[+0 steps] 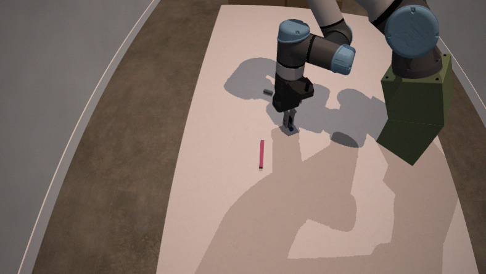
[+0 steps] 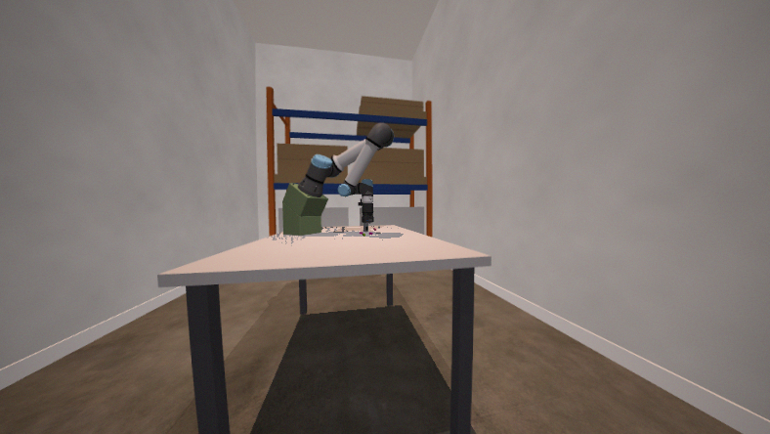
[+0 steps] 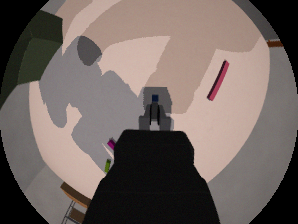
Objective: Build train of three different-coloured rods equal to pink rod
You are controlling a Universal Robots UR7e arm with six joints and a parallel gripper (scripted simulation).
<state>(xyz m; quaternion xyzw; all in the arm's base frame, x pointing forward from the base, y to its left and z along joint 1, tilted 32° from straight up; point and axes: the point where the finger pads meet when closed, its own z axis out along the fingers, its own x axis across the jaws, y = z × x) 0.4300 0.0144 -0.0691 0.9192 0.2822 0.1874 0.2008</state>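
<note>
My gripper [image 1: 290,126] points straight down near the table top and is just over a small blue rod [image 1: 291,129], which also shows between the fingertips in the wrist view [image 3: 154,98]. The pink rod [image 1: 261,153] lies flat to the front left of the gripper, apart from it; it also shows in the wrist view [image 3: 217,80]. A grey rod [image 1: 267,91] lies behind the gripper on the left. A magenta rod [image 3: 112,143] and a lime rod [image 3: 107,164] lie behind the gripper in the wrist view; the arm hides most of them in the top view.
The arm's green base block [image 1: 415,105] stands at the right of the table. The table's left edge runs well away from the pink rod's side. A shelf rack with boxes [image 2: 349,155] stands beyond the far end of the table.
</note>
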